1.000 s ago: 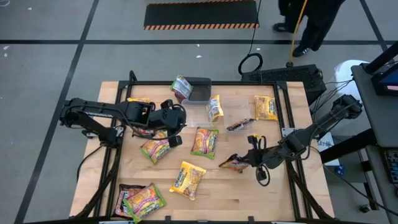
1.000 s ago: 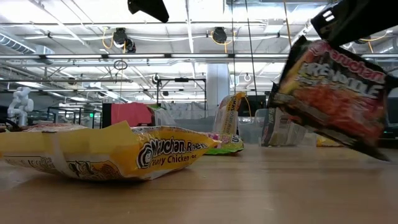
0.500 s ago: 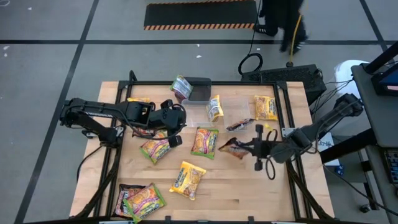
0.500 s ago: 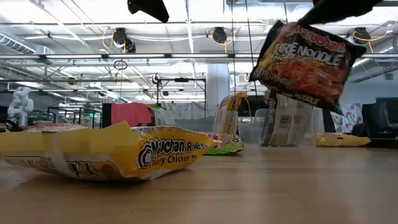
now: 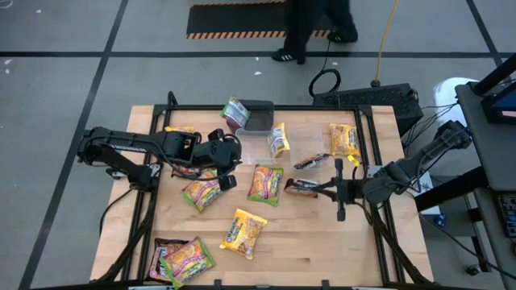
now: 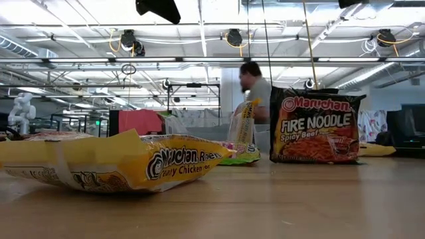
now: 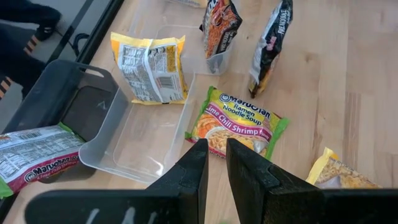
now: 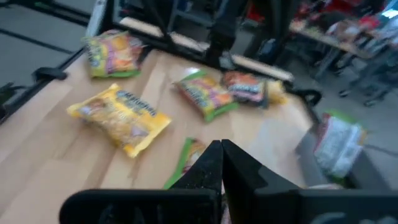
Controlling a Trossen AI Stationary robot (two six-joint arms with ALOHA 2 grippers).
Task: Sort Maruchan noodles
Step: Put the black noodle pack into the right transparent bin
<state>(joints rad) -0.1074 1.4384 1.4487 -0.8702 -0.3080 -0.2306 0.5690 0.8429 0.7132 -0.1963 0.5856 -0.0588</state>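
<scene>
The right gripper (image 5: 322,189) is pinched shut on nothing, and the dark Fire Noodle packet stands upright on the counter (image 5: 306,242), just short of the clear tubs (image 5: 302,141), like the packets already standing there. Left gripper (image 5: 228,167) hovers over the left-side packets, fingers (image 7: 186,174) nearly together, holding nothing. Yellow packet (image 5: 243,232) and green-edged packet (image 5: 265,182) lie loose mid-counter, unsorted.

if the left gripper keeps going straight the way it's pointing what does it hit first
Most likely the green-edged Lime Chili Shrimp packet, lying flat just ahead of the left gripper, beside the clear tub. Depth is hard to judge.
</scene>
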